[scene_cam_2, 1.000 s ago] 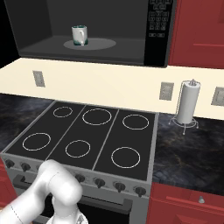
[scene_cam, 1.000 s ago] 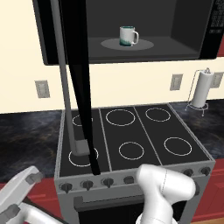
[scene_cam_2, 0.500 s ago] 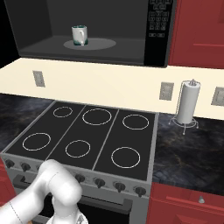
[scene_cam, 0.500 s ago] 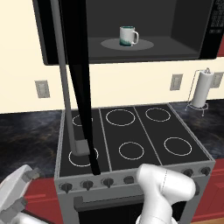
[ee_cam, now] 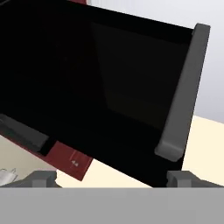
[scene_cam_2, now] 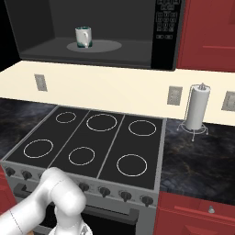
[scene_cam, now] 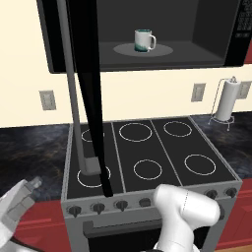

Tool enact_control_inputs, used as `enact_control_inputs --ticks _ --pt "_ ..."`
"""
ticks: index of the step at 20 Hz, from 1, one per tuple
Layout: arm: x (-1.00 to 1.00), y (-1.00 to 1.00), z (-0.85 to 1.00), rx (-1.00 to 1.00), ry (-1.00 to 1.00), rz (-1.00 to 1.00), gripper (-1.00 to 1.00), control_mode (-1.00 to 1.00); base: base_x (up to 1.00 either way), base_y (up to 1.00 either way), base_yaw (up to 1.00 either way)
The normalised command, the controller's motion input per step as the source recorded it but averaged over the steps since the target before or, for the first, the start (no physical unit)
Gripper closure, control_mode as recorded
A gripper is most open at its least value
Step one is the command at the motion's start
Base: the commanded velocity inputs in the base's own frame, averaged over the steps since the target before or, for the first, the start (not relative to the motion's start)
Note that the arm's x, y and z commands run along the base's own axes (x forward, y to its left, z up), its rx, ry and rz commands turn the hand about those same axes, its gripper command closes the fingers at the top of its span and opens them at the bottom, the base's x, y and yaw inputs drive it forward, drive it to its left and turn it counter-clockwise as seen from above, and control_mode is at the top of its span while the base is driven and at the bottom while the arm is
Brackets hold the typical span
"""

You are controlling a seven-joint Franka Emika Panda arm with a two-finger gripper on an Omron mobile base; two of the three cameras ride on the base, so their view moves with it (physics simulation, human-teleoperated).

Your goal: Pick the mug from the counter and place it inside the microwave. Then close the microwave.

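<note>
I see the microwave (scene_cam: 206, 39) above the stove (scene_cam_2: 87, 142), its door (ee_cam: 109, 87) swung wide. Inside it, the mug (scene_cam: 143, 40) stands upright on the turntable (scene_cam_2: 108, 46). My jaws (ee_cam: 111, 178) are released, facing that door's bar handle (ee_cam: 183, 92).

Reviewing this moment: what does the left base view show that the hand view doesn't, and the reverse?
Left base view: the mug standing on the turntable inside the microwave, the stovetop, a paper towel holder on the counter.

Hand view: the glossy outer face of the door close up, with the gripper below it, jaws apart and empty.

Both: the open door and its grey bar handle.
</note>
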Motion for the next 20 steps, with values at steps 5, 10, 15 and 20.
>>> enact_control_inputs --ticks 5,10,15,20 --pt "0.09 -0.18 0.31 0.00 0.07 0.07 -1.00 -1.00 0.00 0.00 0.00" --pt "0.00 -0.37 0.33 0.03 0.04 0.04 -1.00 -1.00 0.00 0.00 0.00" --pt "0.00 -0.43 0.29 0.04 0.00 0.02 -1.00 -1.00 0.00 0.00 0.00" --pt "0.00 -0.57 0.20 0.02 0.01 0.04 -1.00 -1.00 0.00 0.00 0.00"
